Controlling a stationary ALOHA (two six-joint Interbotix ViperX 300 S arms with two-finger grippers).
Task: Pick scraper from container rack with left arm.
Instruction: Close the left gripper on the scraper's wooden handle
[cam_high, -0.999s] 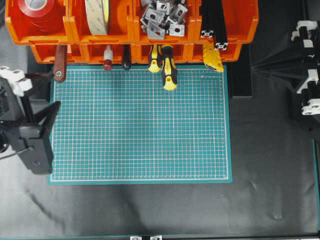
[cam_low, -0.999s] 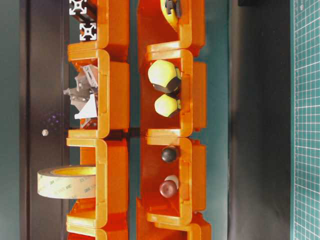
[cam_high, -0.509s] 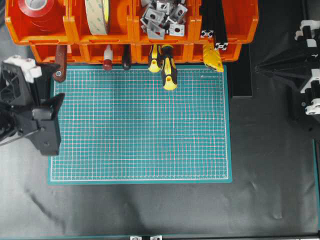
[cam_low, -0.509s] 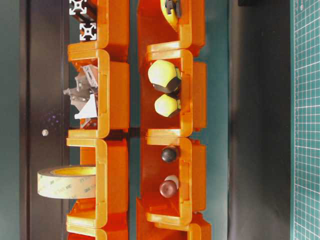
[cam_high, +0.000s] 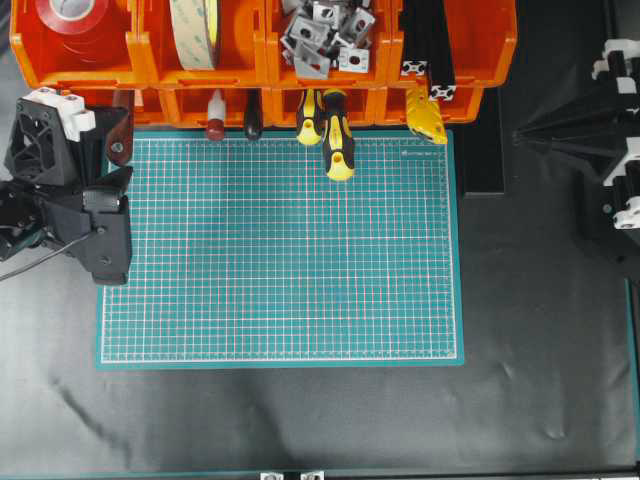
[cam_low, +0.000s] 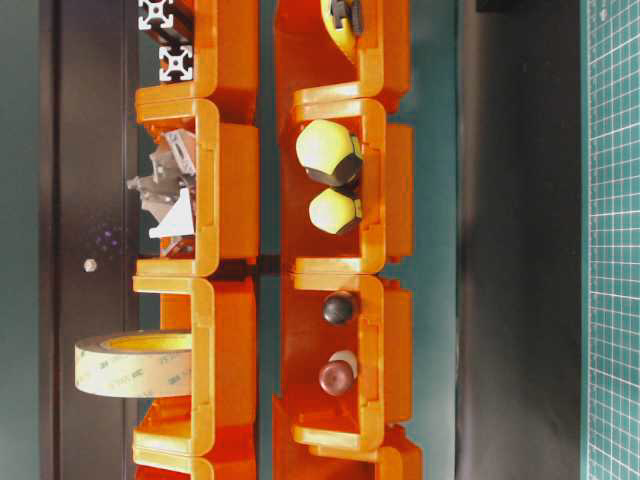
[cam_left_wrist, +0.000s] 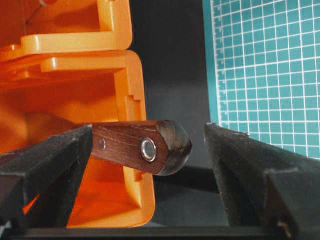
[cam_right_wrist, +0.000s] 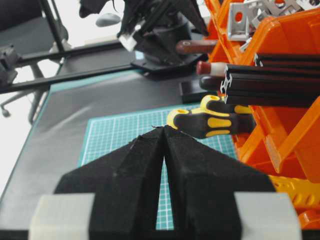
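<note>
Approach is not complete in the judgement of these views; the grasp itself is not yet made. The scraper (cam_left_wrist: 145, 147) remains in the container rack (cam_high: 90, 105), in the leftmost bin of the lower tier, with its dark reddish-brown handle projecting out over the bin's front lip and the edge of the cutting mat (cam_high: 280, 250).

The left gripper (cam_left_wrist: 150, 165) stands wide, with nothing held. In the left wrist view the handle end (the part with the metal-ringed hole) lies between the two black fingers (cam_left_wrist: 45, 165). It sits much nearer one finger than the other, with a clear gap on the rounded-tip side. Contact with the near finger cannot be confirmed.

Remaining work: line the gripper up with the handle, close the jaws on it, then draw the tool out of the bin.

The right gripper (cam_right_wrist: 164, 135) is parked well apart at the table's far side, fingertips pressed together and empty.
</note>
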